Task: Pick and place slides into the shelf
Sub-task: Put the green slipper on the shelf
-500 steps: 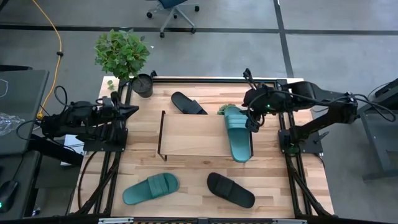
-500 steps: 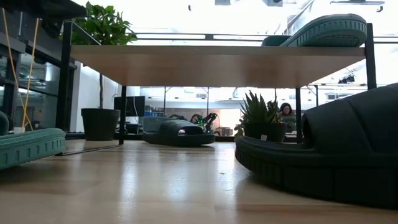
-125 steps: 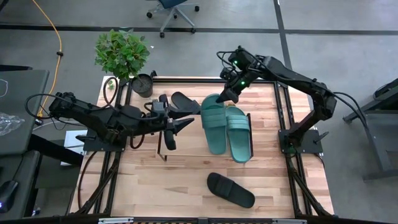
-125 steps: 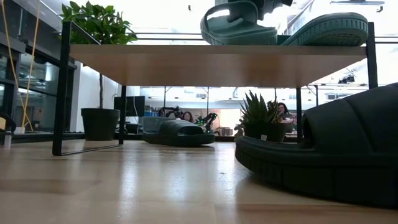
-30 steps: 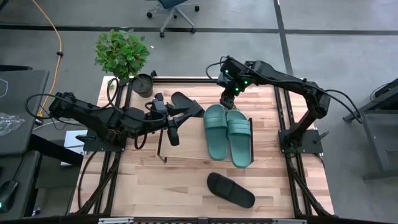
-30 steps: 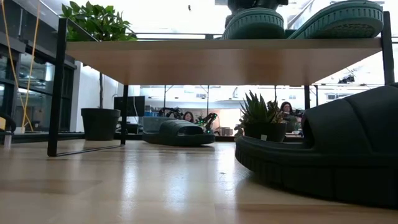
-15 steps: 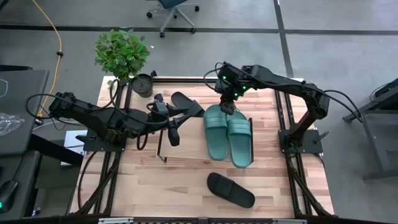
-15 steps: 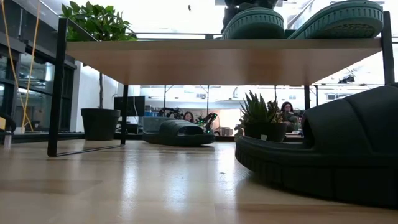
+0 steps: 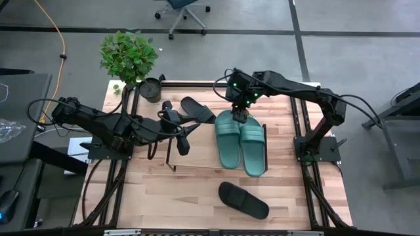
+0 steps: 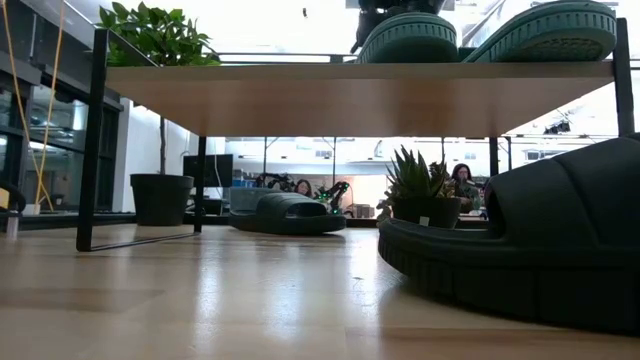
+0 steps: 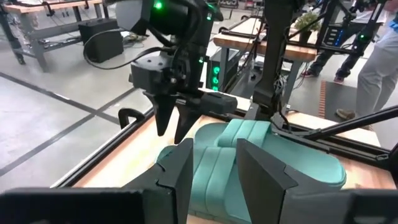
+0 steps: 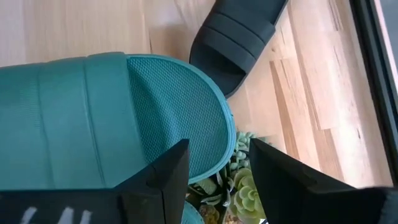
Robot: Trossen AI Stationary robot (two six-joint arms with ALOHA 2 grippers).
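Two teal slides [image 9: 228, 139] [image 9: 253, 145] lie side by side, soles down, on the right part of the shelf [image 9: 202, 152]. One black slide [image 9: 197, 108] lies on the table beyond the shelf, and another black slide [image 9: 243, 200] lies near the front edge. My right gripper [image 9: 240, 115] hangs open just above the far end of the left teal slide [image 12: 155, 118], fingers pointing down. My left gripper [image 9: 184, 145] is open over the shelf's left part, nearly level, facing the teal slides [image 11: 249, 162], with nothing between its fingers.
A potted plant [image 9: 149, 88] stands at the table's far left corner. A small succulent [image 12: 239, 186] sits behind the shelf by the teal slides' far ends. The shelf's left half is bare wood. Black frame rails [image 9: 298, 131] run along both table sides.
My right gripper has drifted a little toward the table's left above the far end of the teal slides and has rolled at the wrist, staying open. My left gripper has moved up and across toward the shelf. The teal slide from the table's front left now lies on the shelf beside the other one.
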